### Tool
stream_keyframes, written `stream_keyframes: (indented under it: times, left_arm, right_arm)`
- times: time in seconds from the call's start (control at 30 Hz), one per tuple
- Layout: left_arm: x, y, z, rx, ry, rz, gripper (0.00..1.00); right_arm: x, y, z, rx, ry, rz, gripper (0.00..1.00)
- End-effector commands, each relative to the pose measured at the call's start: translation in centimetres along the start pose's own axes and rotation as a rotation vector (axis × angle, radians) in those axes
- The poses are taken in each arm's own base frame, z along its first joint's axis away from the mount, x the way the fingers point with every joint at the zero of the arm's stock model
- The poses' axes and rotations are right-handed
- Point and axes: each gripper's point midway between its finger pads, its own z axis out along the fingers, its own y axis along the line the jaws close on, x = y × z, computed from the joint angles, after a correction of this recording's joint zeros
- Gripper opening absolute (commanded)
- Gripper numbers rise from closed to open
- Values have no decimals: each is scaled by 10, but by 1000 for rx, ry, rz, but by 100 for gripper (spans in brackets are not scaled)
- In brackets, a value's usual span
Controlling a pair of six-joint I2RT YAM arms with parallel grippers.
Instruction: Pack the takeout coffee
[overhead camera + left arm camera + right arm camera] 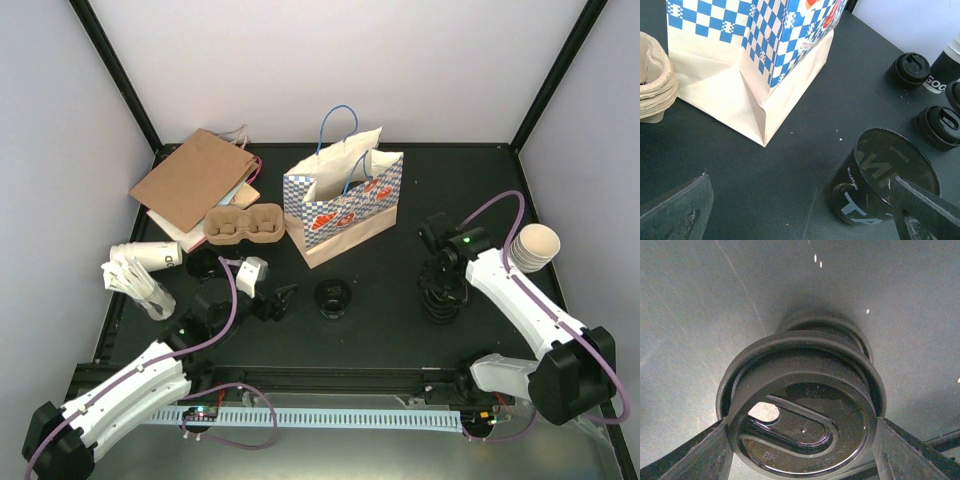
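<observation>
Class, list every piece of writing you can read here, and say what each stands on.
"TA": white letters on the black cup nearest the left wrist camera.
"GOO": white letters on the black-and-white item at the right edge.
Red print on the checked bag: blurred.
Embossed marks on the black lid: too small.

Lab test booth: plain white walls [300, 60] around black table [380, 325].

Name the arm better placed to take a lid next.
Right: the right end effector clasps the top black lid on both sides; the left end effector is open, with the black cup off toward one finger.
</observation>
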Motion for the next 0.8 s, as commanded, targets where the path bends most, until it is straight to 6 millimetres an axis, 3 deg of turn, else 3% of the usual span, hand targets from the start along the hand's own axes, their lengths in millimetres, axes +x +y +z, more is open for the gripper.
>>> stream_keyframes:
  times: [0.0,0.07,0.27,0.4,0.5,0.77]
  left_arm:
    - [-8,-2,0,2,-32,16,99]
    - [-9,-3,-1,4,-36,15,99]
    - [-9,-2,-1,4,-36,15,99]
    - [-8,-4,0,14,-33,18,99]
    - [-6,-6,3,29,-20,19,99]
    - [-10,-18,2,92,-22,18,99]
  right_arm:
    - [18,9,18,-41,80,-9,72]
    - [13,-1,23,1,37,17,72]
    - [-4,-1,12,8,-47,-22,73]
    - [0,23,5,-114,-38,-176,73]
    - [0,34,-10,-173,-96,-251,74]
    - [19,101,-50,-512,-172,-456,68]
